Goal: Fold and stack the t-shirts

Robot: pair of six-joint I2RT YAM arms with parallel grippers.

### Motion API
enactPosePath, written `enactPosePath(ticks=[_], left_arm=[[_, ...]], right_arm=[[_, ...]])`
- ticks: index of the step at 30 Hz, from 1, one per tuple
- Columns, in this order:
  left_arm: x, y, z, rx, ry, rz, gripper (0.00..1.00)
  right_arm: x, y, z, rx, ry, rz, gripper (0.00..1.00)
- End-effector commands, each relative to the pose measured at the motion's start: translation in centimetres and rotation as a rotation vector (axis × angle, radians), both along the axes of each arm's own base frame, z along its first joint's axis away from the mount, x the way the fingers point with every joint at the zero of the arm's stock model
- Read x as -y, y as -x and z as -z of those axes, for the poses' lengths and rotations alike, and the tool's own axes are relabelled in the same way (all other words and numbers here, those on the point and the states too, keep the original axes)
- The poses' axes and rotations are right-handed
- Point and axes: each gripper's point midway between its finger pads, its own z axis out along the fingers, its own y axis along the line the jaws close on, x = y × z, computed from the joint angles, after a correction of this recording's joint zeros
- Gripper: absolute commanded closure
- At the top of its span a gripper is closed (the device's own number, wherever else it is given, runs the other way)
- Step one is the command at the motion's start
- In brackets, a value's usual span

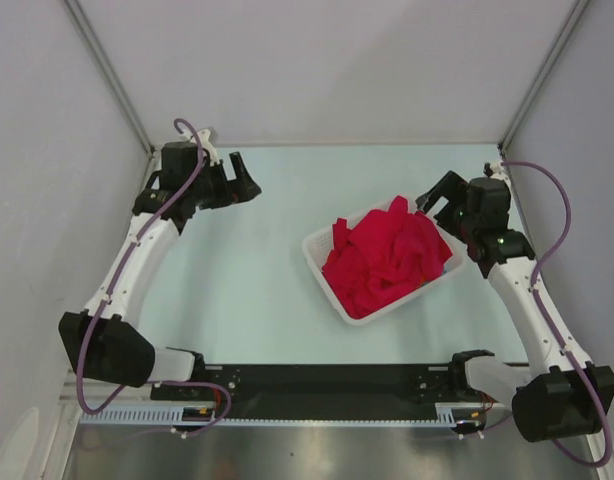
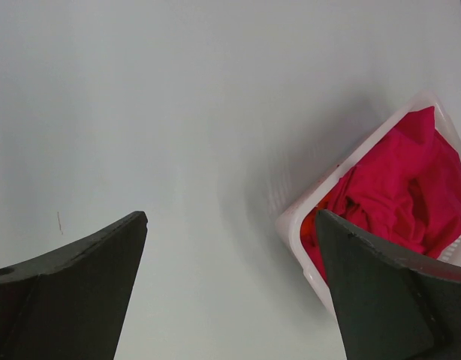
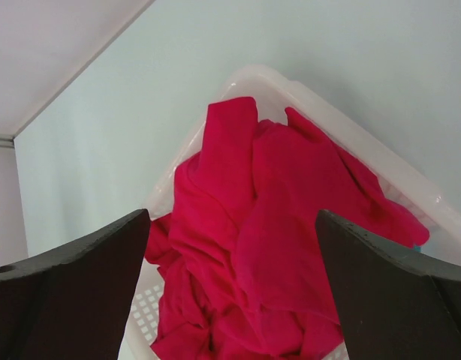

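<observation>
A crumpled pile of crimson red t-shirts (image 1: 387, 258) fills the white lattice basket (image 1: 325, 285) right of the table's centre. In the left wrist view the red pile (image 2: 403, 180) lies in the basket (image 2: 289, 225), with a strip of orange cloth (image 2: 306, 226) at the near rim. My left gripper (image 1: 249, 186) is open and empty at the far left, well apart from the basket; its jaws (image 2: 232, 217) frame bare table. My right gripper (image 1: 434, 200) is open and empty, hovering by the basket's far right corner, its jaws (image 3: 232, 215) wide above the red shirts (image 3: 275, 225).
The pale green table (image 1: 257, 280) is walled by grey panels on the left, back and right. A black rail (image 1: 327, 380) with the arm bases runs along the near edge. The basket's rim (image 3: 253, 75) lies close to the right arm.
</observation>
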Motion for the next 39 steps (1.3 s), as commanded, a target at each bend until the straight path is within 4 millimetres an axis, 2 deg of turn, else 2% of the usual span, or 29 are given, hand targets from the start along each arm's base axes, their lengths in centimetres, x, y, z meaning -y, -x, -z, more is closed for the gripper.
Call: enactPosePath(ticks=[1,9,18,28,34,39], left_arm=[[0.1,-0.4,-1.0,0.049,-0.017,0.006,0.0],[0.8,-0.4,-0.7,0.031,0.006,0.033,0.0],[0.5,-0.3,-1.2,0.043,-0.006,0.02,0.0],[0.1,-0.2,-1.9,0.058,-0.025,0.022,0.0],[0.3,0.3,-2.6,0.071,-0.009,0.039,0.0],[0.5,0.2,-2.5,0.074,-0.003,0.05,0.0]], right_arm=[[0.0,0.8,-1.1,0.067,0.015,-0.026,0.0],[0.9,1.3,-3.1,0.107,0.046,0.007,0.0],[0.4,1.1,-2.8,0.119,0.047,-0.027,0.0],[0.9,1.0,-1.5,0.116,0.091,-0.029,0.0],[0.5,1.0,-3.1,0.161,0.037,-0.016,0.0],[0.1,0.8,-3.6,0.161,0.027,-0.033,0.0]])
